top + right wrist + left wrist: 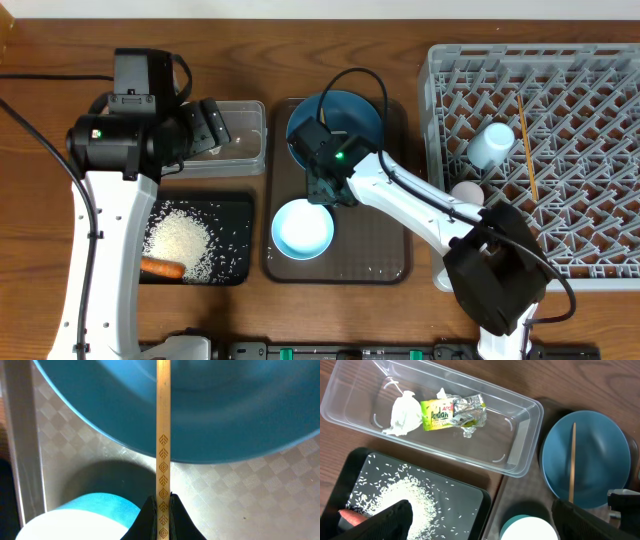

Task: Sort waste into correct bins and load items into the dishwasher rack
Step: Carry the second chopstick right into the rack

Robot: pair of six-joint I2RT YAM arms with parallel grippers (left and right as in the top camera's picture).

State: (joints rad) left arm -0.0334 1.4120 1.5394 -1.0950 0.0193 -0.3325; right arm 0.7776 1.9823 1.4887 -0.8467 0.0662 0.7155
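Note:
My right gripper is shut on one wooden chopstick that lies across the blue plate. Overhead it sits between the plate and the white/light-blue bowl. My left gripper is open and empty, hovering above the clear tub. The tub holds the crumpled tissue and the snack wrapper. The black tray holds rice and the carrot. The grey rack holds the light-blue cup, the pink cup and the other chopstick.
The plate and the bowl stand on the dark brown serving tray between the bins and the rack. The right arm reaches from the front right across this tray. A black cable loops over the plate.

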